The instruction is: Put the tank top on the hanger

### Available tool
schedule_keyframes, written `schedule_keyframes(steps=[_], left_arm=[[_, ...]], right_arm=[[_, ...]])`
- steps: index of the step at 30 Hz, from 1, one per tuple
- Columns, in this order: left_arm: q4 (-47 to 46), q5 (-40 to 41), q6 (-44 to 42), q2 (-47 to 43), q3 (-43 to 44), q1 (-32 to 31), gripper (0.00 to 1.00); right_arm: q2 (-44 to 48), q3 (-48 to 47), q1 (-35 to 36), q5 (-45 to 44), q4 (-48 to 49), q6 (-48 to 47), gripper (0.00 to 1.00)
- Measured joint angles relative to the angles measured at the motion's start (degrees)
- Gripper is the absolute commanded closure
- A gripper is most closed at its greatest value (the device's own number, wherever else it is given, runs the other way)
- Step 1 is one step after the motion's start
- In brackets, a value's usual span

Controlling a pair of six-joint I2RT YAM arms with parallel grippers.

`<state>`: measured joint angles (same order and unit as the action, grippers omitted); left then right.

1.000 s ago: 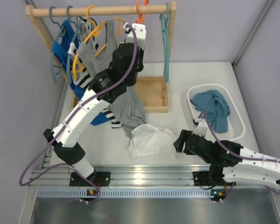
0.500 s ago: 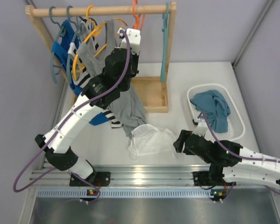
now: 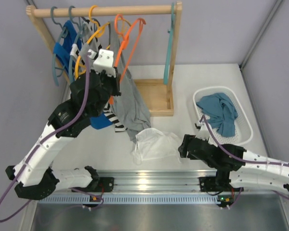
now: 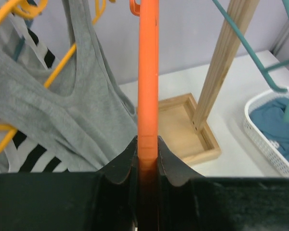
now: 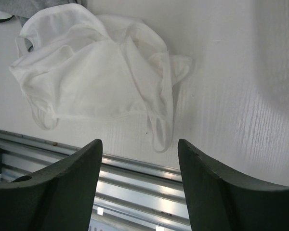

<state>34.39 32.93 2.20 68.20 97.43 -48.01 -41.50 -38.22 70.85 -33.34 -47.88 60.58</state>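
Observation:
The orange hanger [image 3: 135, 36] hangs tilted just below the rail, and my left gripper [image 3: 114, 77] is shut on its lower part. In the left wrist view the hanger [image 4: 148, 72] runs straight up from between the closed fingers of the left gripper [image 4: 147, 144]. The white tank top [image 3: 156, 143] lies crumpled on the table near the front edge. My right gripper [image 3: 183, 147] hovers just right of it, open and holding nothing. From the right wrist, the tank top [image 5: 96, 72] lies ahead of the right gripper [image 5: 139, 144], one strap reaching toward the gap.
A wooden rack [image 3: 106, 10] with a box base [image 3: 156, 96] stands at the back. On it hang a grey tank top [image 3: 130, 103], a yellow-orange hanger [image 3: 94, 33] and teal hangers [image 3: 169, 43]. A white basket [image 3: 248, 127] at the right holds a teal-blue garment [image 3: 220, 110].
My left arm has drawn the orange hanger off the rail and swung left and down toward the near side. The right gripper has barely moved.

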Motion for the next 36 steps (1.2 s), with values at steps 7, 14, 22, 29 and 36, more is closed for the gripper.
schedule_keyframes(steps=[7,14,22,29,36], left_arm=[[7.2,-8.9,3.4,-10.8,-11.6,0.0,1.00],[13.3,-19.1,7.7,-19.1,-24.4,0.0,1.00],[17.5,-26.4,11.2,-21.8,-28.6,0.0,1.00],[20.2,-31.3,12.9,-24.9,-29.5,0.0,1.00],[22.5,-35.1,13.6,-26.7,-30.7,0.0,1.00]], right_arm=[[-1.4,1.2,0.0,1.2,3.8,-1.7,0.46],[-6.8,7.2,0.0,4.5,9.3,-2.6,0.55],[-14.5,9.4,0.0,5.9,15.4,-3.1,0.58],[-19.7,9.4,-0.5,6.5,19.7,-4.5,0.66],[-21.0,9.7,-1.3,7.0,21.7,-5.0,0.77]])
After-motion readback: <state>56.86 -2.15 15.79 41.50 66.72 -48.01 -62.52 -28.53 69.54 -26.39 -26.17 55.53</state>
